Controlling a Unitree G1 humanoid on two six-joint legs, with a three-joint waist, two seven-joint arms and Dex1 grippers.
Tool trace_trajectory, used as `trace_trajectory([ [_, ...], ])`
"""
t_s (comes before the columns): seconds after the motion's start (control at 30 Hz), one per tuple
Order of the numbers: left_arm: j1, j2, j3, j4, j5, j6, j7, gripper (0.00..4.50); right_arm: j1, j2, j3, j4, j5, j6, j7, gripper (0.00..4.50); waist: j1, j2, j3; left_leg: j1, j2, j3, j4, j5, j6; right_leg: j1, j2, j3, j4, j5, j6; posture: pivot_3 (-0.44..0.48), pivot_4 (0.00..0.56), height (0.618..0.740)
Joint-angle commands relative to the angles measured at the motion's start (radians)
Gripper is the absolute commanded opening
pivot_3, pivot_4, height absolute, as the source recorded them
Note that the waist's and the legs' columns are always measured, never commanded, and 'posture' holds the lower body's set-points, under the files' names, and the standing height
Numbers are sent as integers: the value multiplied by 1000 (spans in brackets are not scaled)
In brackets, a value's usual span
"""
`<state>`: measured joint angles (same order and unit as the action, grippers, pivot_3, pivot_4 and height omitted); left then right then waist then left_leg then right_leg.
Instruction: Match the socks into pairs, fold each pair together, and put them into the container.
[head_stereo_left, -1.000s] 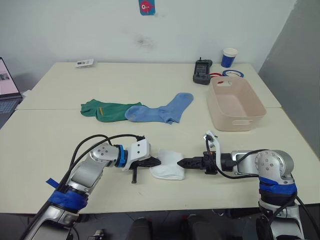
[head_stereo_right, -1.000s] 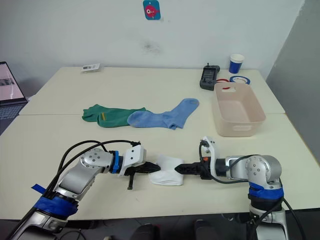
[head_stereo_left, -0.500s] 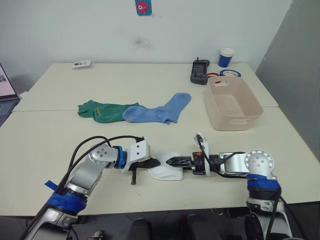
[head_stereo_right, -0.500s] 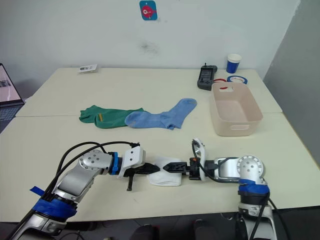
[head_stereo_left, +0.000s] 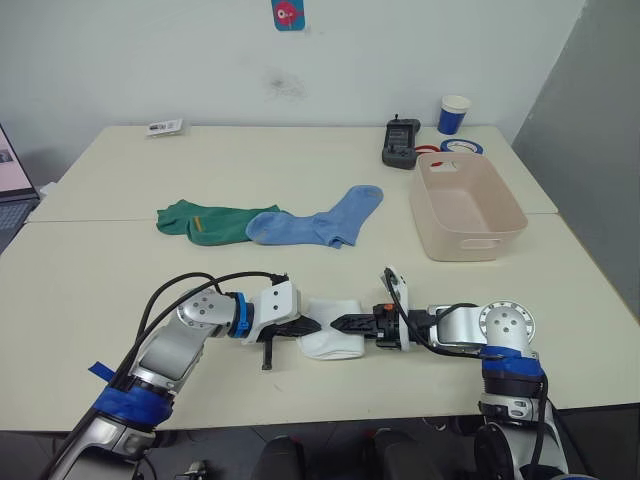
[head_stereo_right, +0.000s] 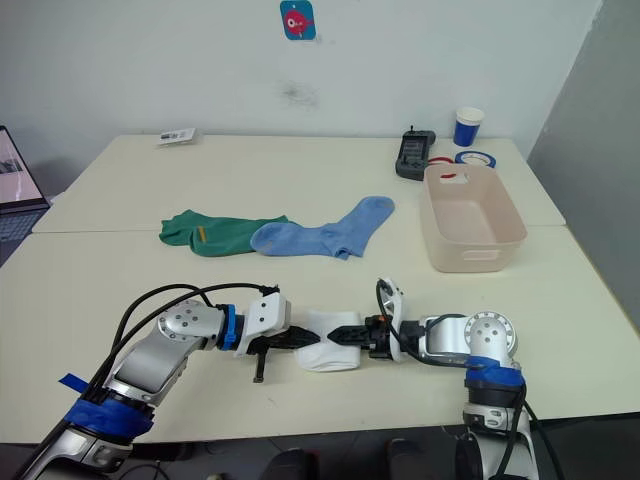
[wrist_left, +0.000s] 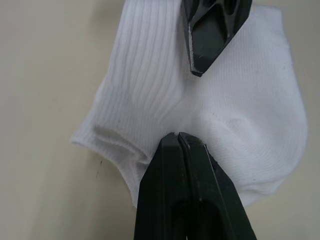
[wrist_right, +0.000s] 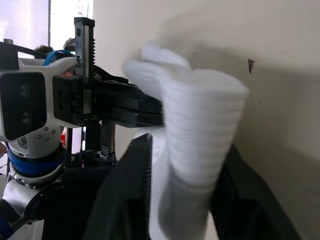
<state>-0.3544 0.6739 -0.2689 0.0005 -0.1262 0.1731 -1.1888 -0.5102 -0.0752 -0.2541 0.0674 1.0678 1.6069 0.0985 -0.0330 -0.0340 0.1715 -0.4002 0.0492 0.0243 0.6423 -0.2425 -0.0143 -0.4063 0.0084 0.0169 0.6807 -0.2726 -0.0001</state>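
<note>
**Both grippers meet at the white pair on the near table**

Left eye view puts the white socks (head_stereo_left: 331, 341) at the near edge of the table (head_stereo_left: 300, 170), folded into a small bundle, and everything else can be placed from that bundle. The left gripper (head_stereo_left: 312, 326) reaches in from the robot's left side of it, fingers pressed flat together with no gap; in the left wrist view the closed tips (wrist_left: 176, 137) rest on the ribbed white fabric, touching it but pinching nothing between them. The right gripper (head_stereo_left: 338, 323) comes in from the opposite side of the bundle, so the two sets of black tips nearly meet over the socks. In the right wrist view its two fingers (wrist_right: 131, 170) stand apart with a thick roll of white fabric between them, so it is closing on the white socks, not yet grasping them.

Farther across the table from the bundle lie the light blue socks (head_stereo_left: 318, 222), stretched out flat, and just beside them, toward the robot's left, the dark green socks (head_stereo_left: 208, 220) with a small yellow mark; the blue overlaps the green's end. The container (head_stereo_left: 468, 205) sits well apart from the bundle, beyond it and to the robot's right. Behind the container stand a black handheld device (head_stereo_left: 400, 143), a blue-and-white paper cup (head_stereo_left: 453, 114) and a tape roll (head_stereo_left: 459, 146).
</note>
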Motion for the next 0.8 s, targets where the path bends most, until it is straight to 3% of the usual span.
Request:
trace_trajectory([
  [0.03, 17, 9, -6, -9, -8, 9, -20, 0, -5, 4, -27, -23, -4, 8, -34, 400, 0, 0, 0, 0, 0, 0, 0, 0, 0, 0, 0, 0, 0, 0, 0, 0, 150, 740],
  [0.07, 16, 9, -3, -10, -14, 11, -23, 0, -2, 2, -26, -26, -6, 8, -32, 59, 0, 0, 0, 0, 0, 0, 0, 0, 0, 0, 0, 0, 0, 0, 0, 0, 150, 740],
  [0.13, 12, 7, 11, -12, -44, 12, -37, 0, 2, 0, -24, -36, -4, 8, -28, 23, 0, 0, 0, 0, 0, 0, 0, 0, 0, 0, 0, 0, 0, 0, 0, 0, 150, 740],
  [0.23, 5, -3, 61, -46, -149, 75, -68, 531, 3, -1, -26, -46, -2, 8, -29, 0, 0, 0, 0, 0, 0, 0, 0, 0, 0, 0, 0, 0, 0, 0, 0, 0, 150, 740],
  [0.37, -19, 28, 177, -158, -351, 261, -91, 1712, 1, -28, -36, -86, 13, 8, -19, 0, 0, 0, 1, -2, 2, -1, 0, 0, 0, -1, 0, -1, 0, 0, 0, 0, 150, 740],
  [0.63, -75, 104, 242, -245, -388, 296, -75, 4290, -28, -85, -135, -257, 85, 7, -7, 0, 0, 0, 1, -2, -1, -1, 0, 0, 0, -1, 0, -1, -1, 0, 0, 0, 150, 740],
  [0.67, -87, 97, 246, -246, -393, 303, -63, 4478, -37, -87, -156, -274, 98, 7, -10, 0, 0, 0, 1, -2, -1, -1, 0, 0, 0, -1, 0, -1, -1, 0, 0, 0, 150, 740],
  [0.8, -128, 69, 247, -243, -404, 318, -24, 4478, -45, -137, -180, -379, 121, -5, 1, 0, 1, 0, 1, -1, -1, -1, -1, 0, 0, -1, 1, 0, -1, 0, 0, 0, 150, 740],
])
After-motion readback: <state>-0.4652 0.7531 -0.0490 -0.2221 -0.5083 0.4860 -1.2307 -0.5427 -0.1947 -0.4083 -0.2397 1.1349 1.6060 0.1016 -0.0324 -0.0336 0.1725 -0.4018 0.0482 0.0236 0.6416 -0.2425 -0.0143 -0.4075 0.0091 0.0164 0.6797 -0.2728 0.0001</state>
